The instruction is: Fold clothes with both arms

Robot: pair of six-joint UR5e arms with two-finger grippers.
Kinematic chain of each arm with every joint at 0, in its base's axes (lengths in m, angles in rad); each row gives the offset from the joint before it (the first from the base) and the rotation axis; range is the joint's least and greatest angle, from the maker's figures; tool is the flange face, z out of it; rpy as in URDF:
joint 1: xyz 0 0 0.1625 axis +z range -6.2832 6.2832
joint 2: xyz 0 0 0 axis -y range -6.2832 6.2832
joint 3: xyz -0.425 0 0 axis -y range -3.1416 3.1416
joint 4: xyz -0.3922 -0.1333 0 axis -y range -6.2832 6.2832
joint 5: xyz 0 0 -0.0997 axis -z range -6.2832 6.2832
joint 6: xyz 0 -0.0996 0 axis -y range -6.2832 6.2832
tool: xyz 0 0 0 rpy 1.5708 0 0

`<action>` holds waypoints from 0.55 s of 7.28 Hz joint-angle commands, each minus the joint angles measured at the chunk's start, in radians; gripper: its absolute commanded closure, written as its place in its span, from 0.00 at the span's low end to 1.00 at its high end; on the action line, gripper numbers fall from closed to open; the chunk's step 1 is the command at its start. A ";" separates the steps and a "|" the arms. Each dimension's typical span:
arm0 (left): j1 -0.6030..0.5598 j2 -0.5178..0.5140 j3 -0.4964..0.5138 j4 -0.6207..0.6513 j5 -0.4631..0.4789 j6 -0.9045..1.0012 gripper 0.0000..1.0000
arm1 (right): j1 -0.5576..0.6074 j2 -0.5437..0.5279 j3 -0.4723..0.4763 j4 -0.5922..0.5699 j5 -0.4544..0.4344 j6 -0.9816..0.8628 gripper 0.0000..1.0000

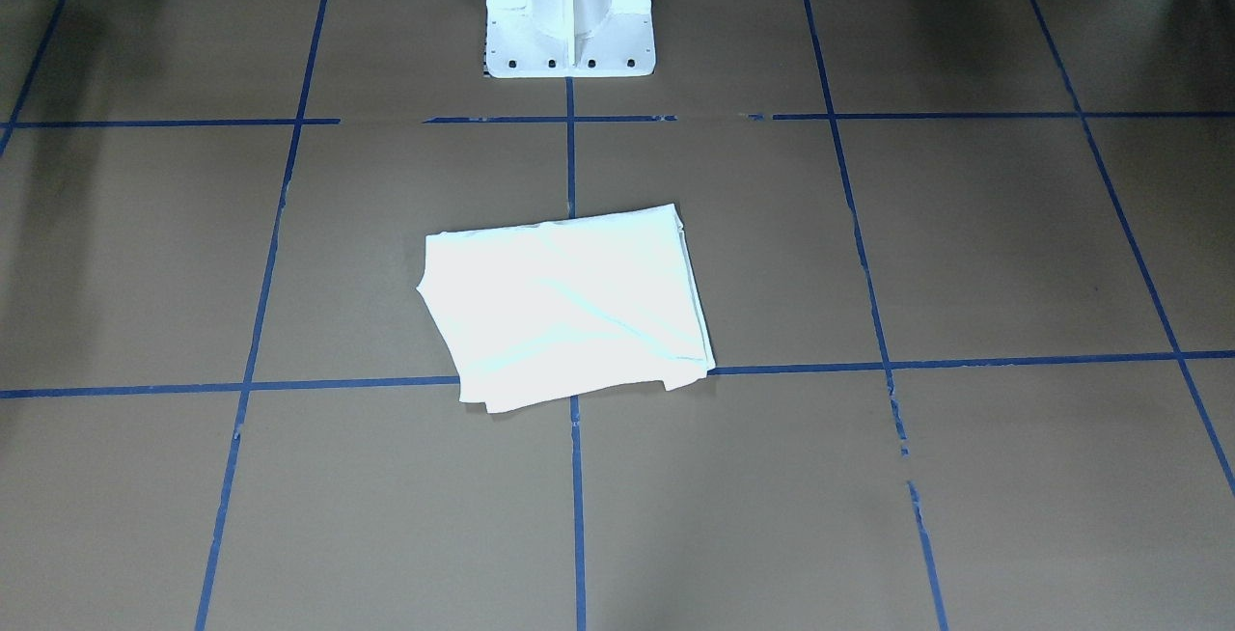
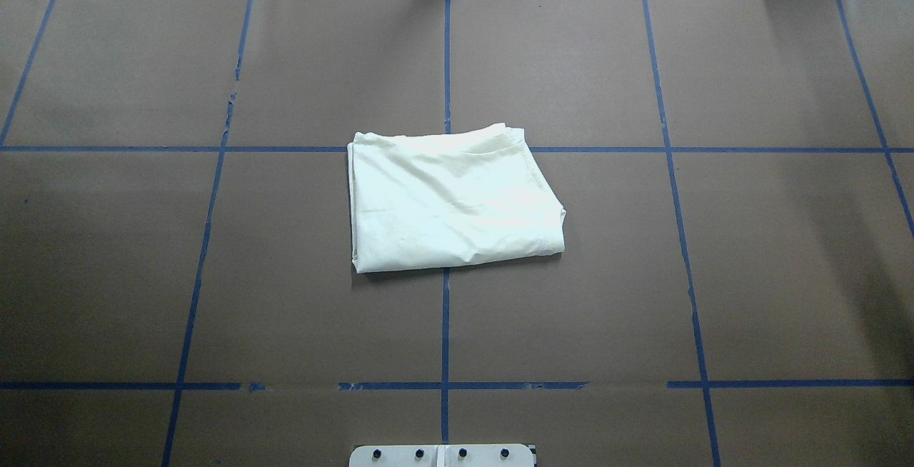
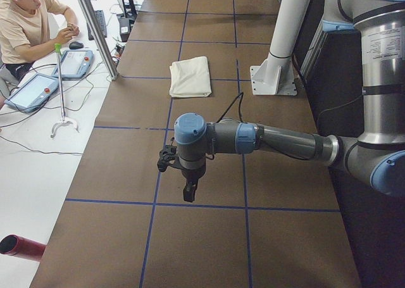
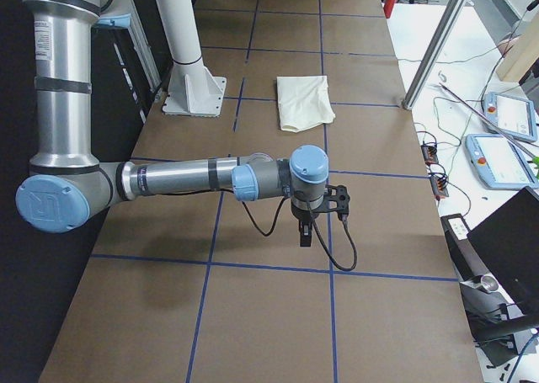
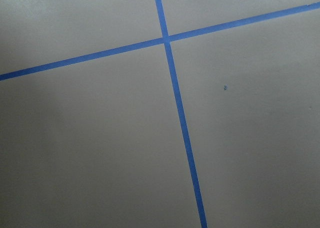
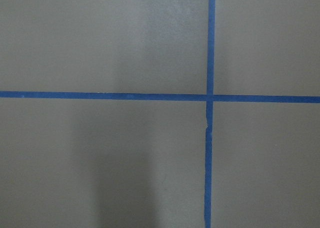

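The cream T-shirt [image 2: 453,199] lies folded into a roughly neat rectangle, plain side up, in the middle of the table [image 2: 214,274]. It's about midway between the two ends and straight out from the white pedestal [image 1: 569,9]. The left gripper [image 3: 188,192] hangs over the table's left end and the right gripper [image 4: 305,234] over the right end, both pointing down and well apart from the shirt. Honestly can't tell from here whether either set of jaws is open or closed.
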State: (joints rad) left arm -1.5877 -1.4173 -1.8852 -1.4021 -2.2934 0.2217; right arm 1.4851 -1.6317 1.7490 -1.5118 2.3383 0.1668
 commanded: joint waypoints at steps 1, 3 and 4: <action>-0.002 0.000 -0.005 0.000 0.000 0.001 0.00 | -0.022 -0.013 -0.003 -0.010 -0.039 -0.077 0.00; 0.000 0.000 0.001 -0.001 0.000 0.001 0.00 | -0.025 -0.014 -0.003 -0.011 -0.030 -0.092 0.00; 0.000 0.000 0.000 -0.001 0.000 0.001 0.00 | -0.025 -0.013 -0.003 -0.010 -0.021 -0.090 0.00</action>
State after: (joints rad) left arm -1.5880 -1.4174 -1.8857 -1.4031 -2.2933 0.2224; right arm 1.4617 -1.6453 1.7463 -1.5219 2.3084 0.0795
